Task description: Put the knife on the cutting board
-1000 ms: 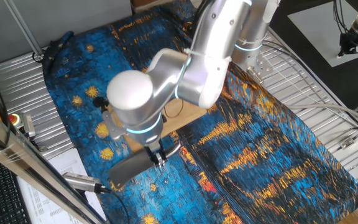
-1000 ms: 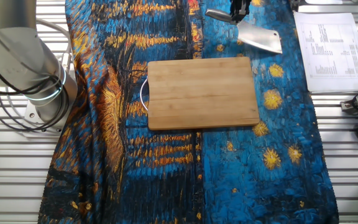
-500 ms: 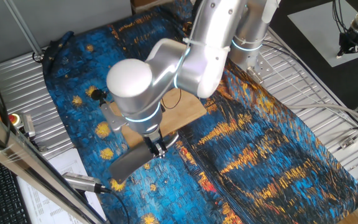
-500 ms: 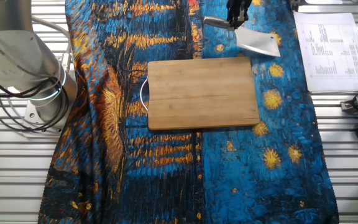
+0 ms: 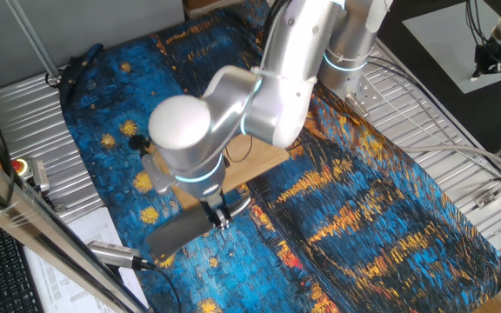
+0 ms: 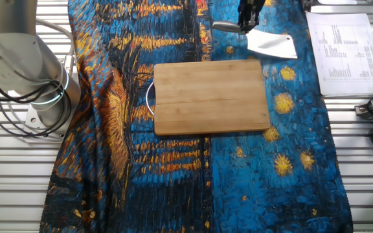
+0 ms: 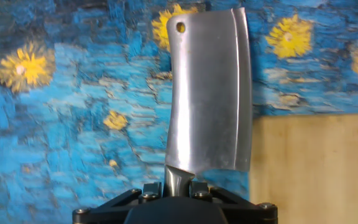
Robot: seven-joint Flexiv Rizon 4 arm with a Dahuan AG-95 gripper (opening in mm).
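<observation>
My gripper (image 6: 246,21) is shut on the neck of the knife (image 6: 271,46), a small metal cleaver with a broad grey blade and a shiny handle. In the hand view the blade (image 7: 210,93) points away from the gripper (image 7: 174,185) over blue starry cloth. The cutting board (image 7: 316,168) lies just to its right there. The tan cutting board (image 6: 211,96) rests flat on the cloth with nothing on it, and the knife is beyond its far right corner. In one fixed view the arm hides most of the cutting board (image 5: 263,161), and the knife (image 5: 177,233) sticks out below the gripper (image 5: 220,216).
A printed paper sheet (image 6: 342,45) lies right of the cloth. A silver-and-black tool with cable (image 5: 116,254) rests near the knife's blade. The robot base (image 6: 24,71) stands at the left. A metal wire handle (image 6: 149,97) shows at the board's left edge.
The held knife has turned a little, its blade swinging from tilted to nearly level. It stays beside the board's far corner. The arm rose slightly and came back down.
</observation>
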